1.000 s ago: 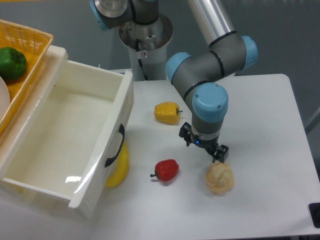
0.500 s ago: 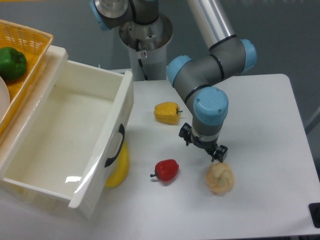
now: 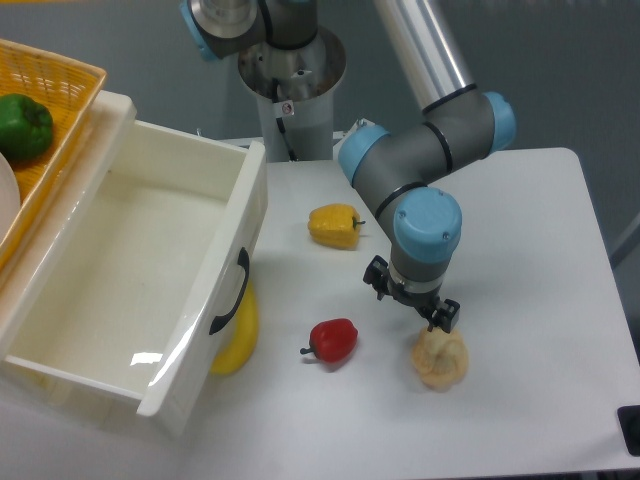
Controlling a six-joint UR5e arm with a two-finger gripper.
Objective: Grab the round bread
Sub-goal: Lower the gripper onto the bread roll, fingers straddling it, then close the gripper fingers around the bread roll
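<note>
The round bread [image 3: 441, 361] is a pale beige, lumpy bun lying on the white table near its front right. My gripper [image 3: 413, 301] hangs just above and to the upper left of it, pointing down. One dark finger [image 3: 445, 316] touches or overlaps the bun's top edge, the other finger [image 3: 377, 277] stands well to the left, so the jaws are open and hold nothing. The bun's upper rim is partly hidden behind the near finger.
A red pepper [image 3: 334, 340] lies left of the bun and a yellow bell pepper [image 3: 334, 225] behind it. A large white open drawer [image 3: 140, 280] juts out at left, with a yellow object [image 3: 240, 335] under its front. A wicker basket [image 3: 50, 110] with a green pepper [image 3: 24, 126] sits far left.
The gripper has come down and slightly right, toward the bun; its near finger now reaches the bun's top. The bun and peppers have not moved.
</note>
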